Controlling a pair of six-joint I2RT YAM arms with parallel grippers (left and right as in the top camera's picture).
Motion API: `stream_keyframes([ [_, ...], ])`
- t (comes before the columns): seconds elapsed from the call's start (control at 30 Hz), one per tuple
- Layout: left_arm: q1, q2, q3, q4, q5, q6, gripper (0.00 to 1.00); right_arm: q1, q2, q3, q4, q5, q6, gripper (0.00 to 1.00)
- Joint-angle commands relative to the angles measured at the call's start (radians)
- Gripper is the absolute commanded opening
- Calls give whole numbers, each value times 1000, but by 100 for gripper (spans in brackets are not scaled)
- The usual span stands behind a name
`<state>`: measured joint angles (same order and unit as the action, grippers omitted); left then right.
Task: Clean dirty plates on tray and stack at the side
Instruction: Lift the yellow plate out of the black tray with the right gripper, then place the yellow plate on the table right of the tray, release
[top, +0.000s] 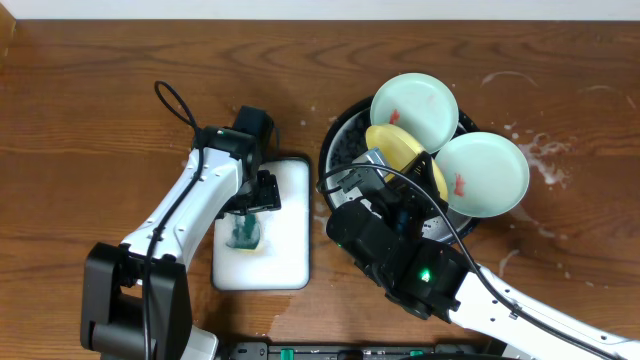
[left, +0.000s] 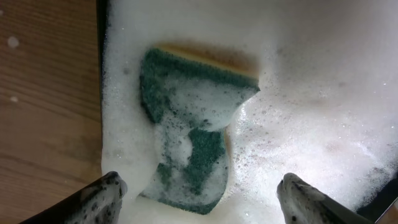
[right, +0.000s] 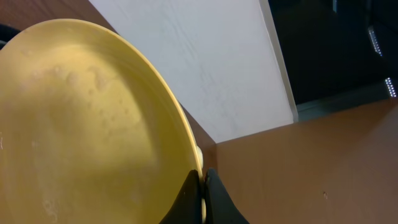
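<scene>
Right wrist view: the right claw (right: 202, 186) pinches the soapy yellow plate (right: 87, 124) by its rim alone, so it may slip, while the left claw (left: 202, 190) gapes over the sponge (left: 193, 118).

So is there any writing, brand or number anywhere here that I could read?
None readable. The yellow plate, sponge and black tray show no lettering. The right arm bears only a green light. The dark strip at the bottom edge is too small to tell.
</scene>
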<state>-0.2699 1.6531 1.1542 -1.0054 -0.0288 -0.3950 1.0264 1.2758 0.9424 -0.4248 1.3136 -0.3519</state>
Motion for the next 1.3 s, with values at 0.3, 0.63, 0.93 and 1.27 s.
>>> stream_keyframes([
  [0.3,3,-13,2,-2,-5,-2,82,-34,-11,12,-33,32,131,1],
  [0.63,3,-13,2,-2,-5,-2,82,-245,-11,13,-214,-440,428,1],
  [0.93,3,-13,3,-2,-4,-2,82,-681,-112,44,-307,-1023,671,1],
  [1.27,3,-13,2,-2,-5,-2,82,-1398,-132,43,-293,-1560,723,1],
])
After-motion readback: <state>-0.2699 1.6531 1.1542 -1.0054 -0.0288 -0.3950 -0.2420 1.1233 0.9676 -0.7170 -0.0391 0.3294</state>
